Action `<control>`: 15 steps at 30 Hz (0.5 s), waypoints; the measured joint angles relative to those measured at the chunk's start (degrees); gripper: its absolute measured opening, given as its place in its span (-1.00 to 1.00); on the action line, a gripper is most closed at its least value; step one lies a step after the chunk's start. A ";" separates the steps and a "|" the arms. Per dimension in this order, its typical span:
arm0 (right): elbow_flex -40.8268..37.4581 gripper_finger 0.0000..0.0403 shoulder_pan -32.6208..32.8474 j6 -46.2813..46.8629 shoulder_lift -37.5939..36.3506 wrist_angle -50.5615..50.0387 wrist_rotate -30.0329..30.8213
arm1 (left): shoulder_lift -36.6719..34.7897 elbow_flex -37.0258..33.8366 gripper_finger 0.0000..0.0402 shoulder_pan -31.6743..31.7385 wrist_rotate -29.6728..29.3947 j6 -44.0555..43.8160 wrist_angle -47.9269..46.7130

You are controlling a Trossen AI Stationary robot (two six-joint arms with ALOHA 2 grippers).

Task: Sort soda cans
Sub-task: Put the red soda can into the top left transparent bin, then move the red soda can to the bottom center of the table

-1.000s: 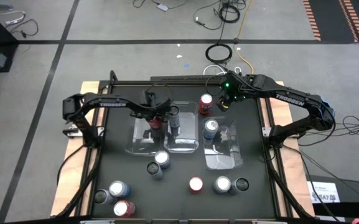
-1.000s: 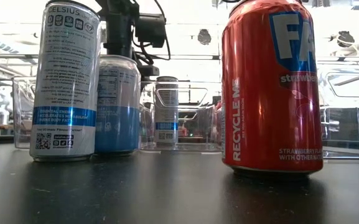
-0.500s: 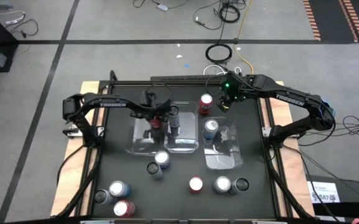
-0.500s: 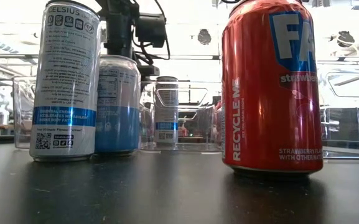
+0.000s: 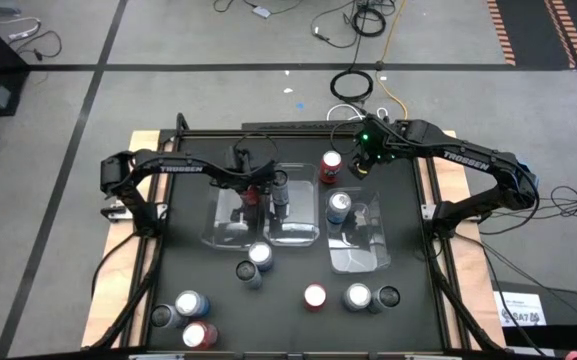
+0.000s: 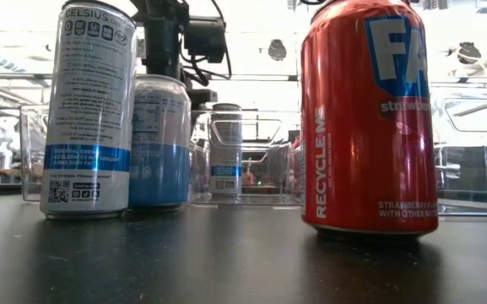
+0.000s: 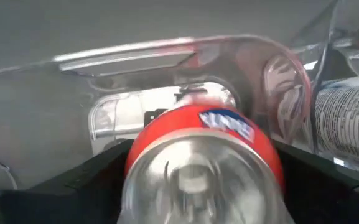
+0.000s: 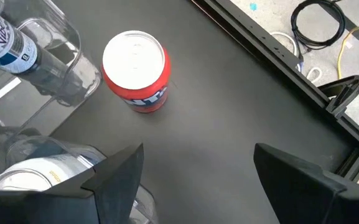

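Over the left clear bin (image 5: 230,225) we see the left gripper (image 5: 252,188) with a red can (image 7: 204,158) between its fingers; fingers flank the can body on both sides, but whether they are pressing it or letting go, we cannot tell. That can sits at the bin's far end. Just beside that bin, in the middle bin (image 5: 293,222), a silver-white can (image 5: 280,186) stands upright. Further from the left bin, the third bin (image 5: 360,245) holds a silver-blue can (image 5: 339,207) at its far end. Beyond that, a loose red can (image 8: 136,70) stands on the black table (image 5: 398,200), with the right gripper (image 5: 360,162) hovering near it, jaws spread wide, holding nothing.

Nearer the camera side than the left bin, loose cans wait: silver-blue pair (image 5: 254,262), red one (image 5: 315,296), a few more at the front corners.

Handling, our guess: cans are stiff metal, smooth and slick, round so they can roll if tipped. If empty, light and easy to dent. Best hold is mid-body across the diameter, fingers level, moderate squeeze, can kept upright.
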 joint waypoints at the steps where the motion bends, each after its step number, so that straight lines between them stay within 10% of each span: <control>1: 0.00 0.48 0.00 0.07 0.00 0.01 0.00 | -0.02 0.01 0.86 0.01 0.05 -0.02 0.17; 15: 0.00 0.48 0.01 1.69 0.07 2.96 -0.10 | -3.04 0.04 0.96 0.18 1.59 0.06 -0.51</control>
